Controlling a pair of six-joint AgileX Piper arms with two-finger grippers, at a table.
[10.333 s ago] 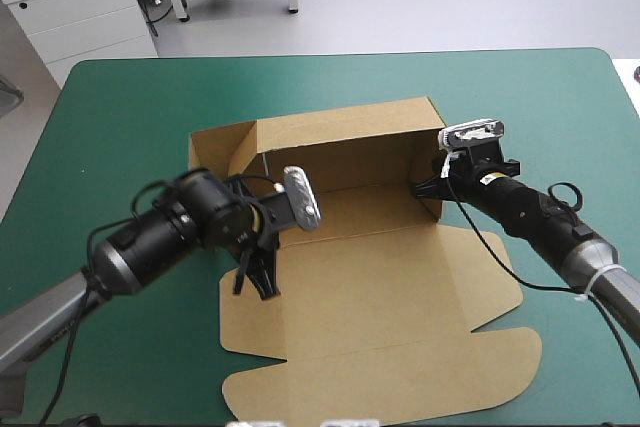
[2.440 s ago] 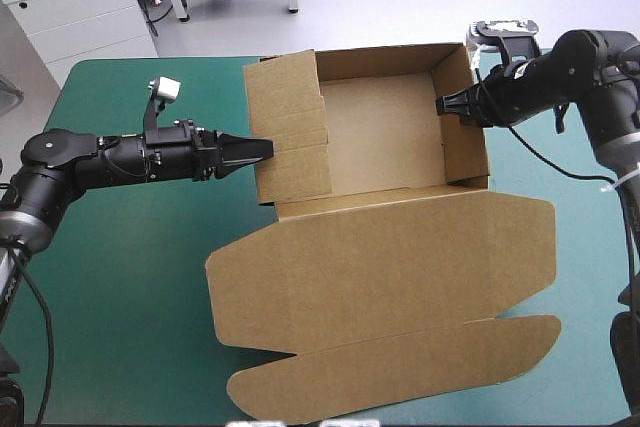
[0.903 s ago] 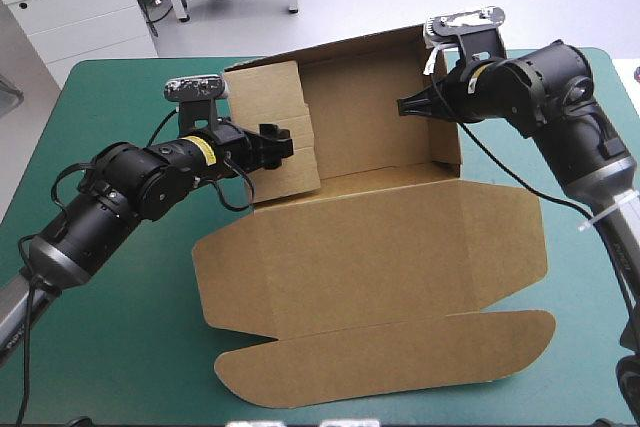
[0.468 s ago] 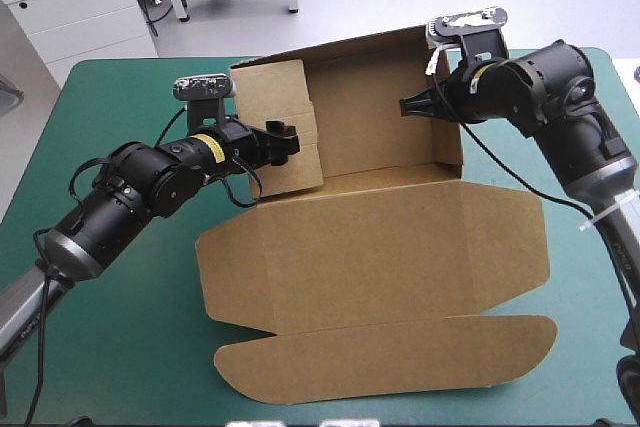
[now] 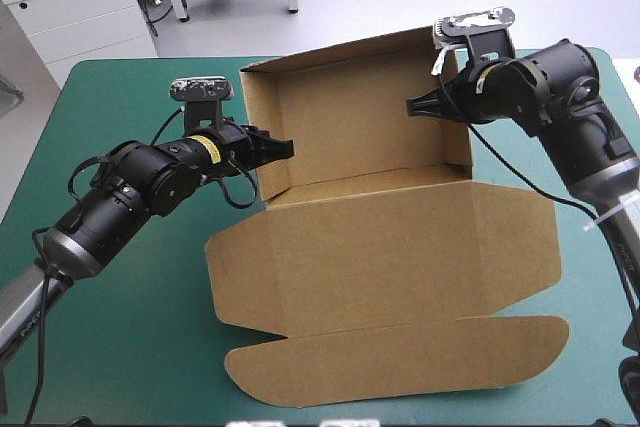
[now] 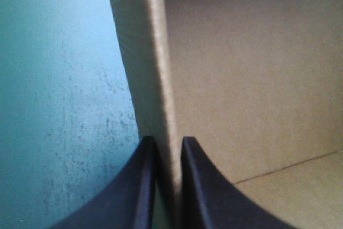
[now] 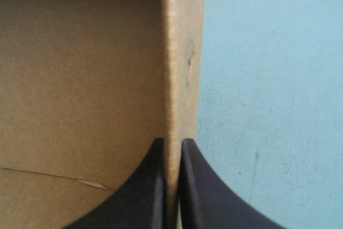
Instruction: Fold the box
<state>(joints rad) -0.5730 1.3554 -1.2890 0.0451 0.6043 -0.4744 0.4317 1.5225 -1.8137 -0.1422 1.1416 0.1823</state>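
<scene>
High view: box (image 5: 360, 117) an open tray held above worktop (image 5: 130, 347), left jaws and right jaws clamped on opposite end walls.

The brown box (image 5: 380, 197) is held up as an open tray with walls raised, its lid hanging open toward the table's near edge.

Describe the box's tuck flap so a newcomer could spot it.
Above the teal-green table both grippers hold the brown box, its lid hanging open toward the near edge. The tuck flap is the lid's outermost strip, the only panel with rounded ends.
</scene>
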